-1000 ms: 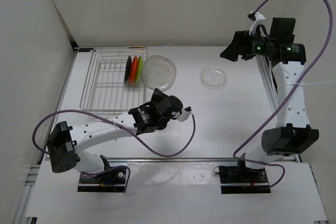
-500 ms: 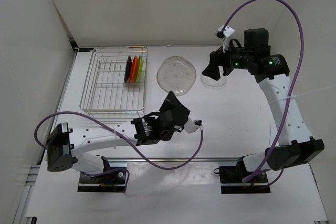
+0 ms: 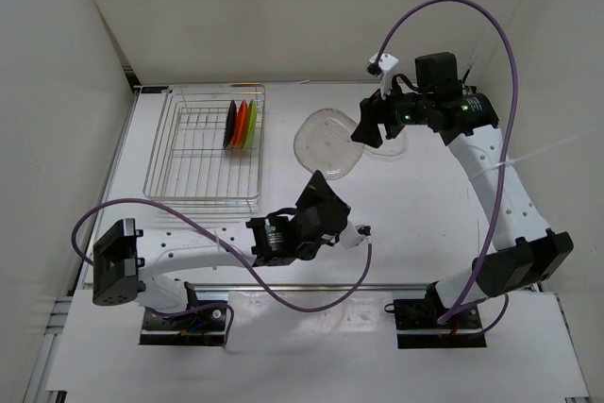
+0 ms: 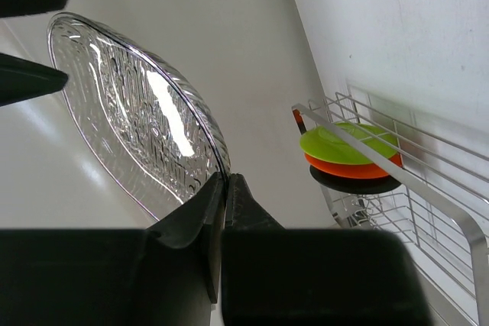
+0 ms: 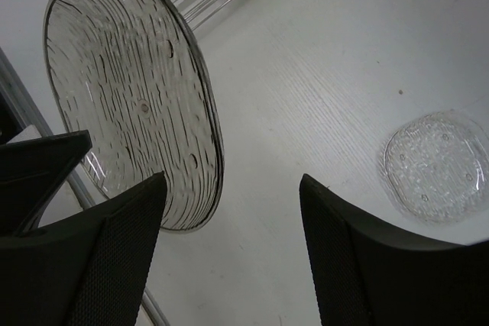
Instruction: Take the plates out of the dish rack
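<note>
**Plates half unloaded: clear plate (image 3: pixel 328 142) held off to the right of the dish rack (image 3: pixel 156 162)**

Nearest the bases, the left gripper (image 3: pixel 319 180) is pinched narrowly on the near rim of the clear plate, holding it tilted above the worktop (image 3: pixel 425 224), just right of the dish rack. The left wrist view shows the jaws closed tight on the edge, with most of the plate standing free beyond them.

Beyond the plate, further right of the dish rack, the right gripper (image 3: pixel 368 127) faces its far side with jaws spread wide. This looks like a hand-over. To do it well, the right gripper should bring the free rim well down between its pads and close squarely, and the left should let go only once that grip is firm. A thin, slick rim held on edge could easily pivot or slip.

Inside the dish rack, along its right side, the black plate (image 3: pixel 230 125), orange-red plate (image 3: pixel 242 125) and lime green plate (image 3: pixel 252 124) stand on edge, close together.

A smaller clear plate (image 5: pixel 435 166) lies flat on the worktop, but in the overhead view the right gripper covers part of it. Whether the rim is already between the right jaws is hard to judge, as depth is unclear. Transparency also blurs the plate's outline.
</note>
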Controlling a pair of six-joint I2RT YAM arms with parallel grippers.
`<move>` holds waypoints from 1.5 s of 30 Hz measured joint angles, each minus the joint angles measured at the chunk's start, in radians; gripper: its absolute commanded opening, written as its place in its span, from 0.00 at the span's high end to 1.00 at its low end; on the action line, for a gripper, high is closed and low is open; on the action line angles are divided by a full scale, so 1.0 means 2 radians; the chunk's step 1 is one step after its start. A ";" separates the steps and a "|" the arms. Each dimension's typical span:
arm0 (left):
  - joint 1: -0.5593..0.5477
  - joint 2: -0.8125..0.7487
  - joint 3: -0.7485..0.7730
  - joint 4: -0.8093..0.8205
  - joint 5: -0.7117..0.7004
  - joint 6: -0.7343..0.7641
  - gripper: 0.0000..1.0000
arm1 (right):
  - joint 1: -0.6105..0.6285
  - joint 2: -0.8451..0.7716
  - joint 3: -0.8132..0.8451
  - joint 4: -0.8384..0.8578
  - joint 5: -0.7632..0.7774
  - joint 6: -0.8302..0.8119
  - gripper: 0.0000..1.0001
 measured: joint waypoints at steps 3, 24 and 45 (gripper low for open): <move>-0.003 0.004 0.001 0.005 0.000 0.002 0.89 | 0.002 0.012 0.000 0.000 0.000 -0.002 0.39; -0.001 0.018 0.018 -0.021 0.001 -0.021 0.75 | 0.012 0.031 0.008 -0.002 0.003 0.015 1.00; 0.084 0.085 0.272 -0.197 0.024 -0.185 0.00 | -0.116 0.069 -0.065 0.130 0.197 0.218 1.00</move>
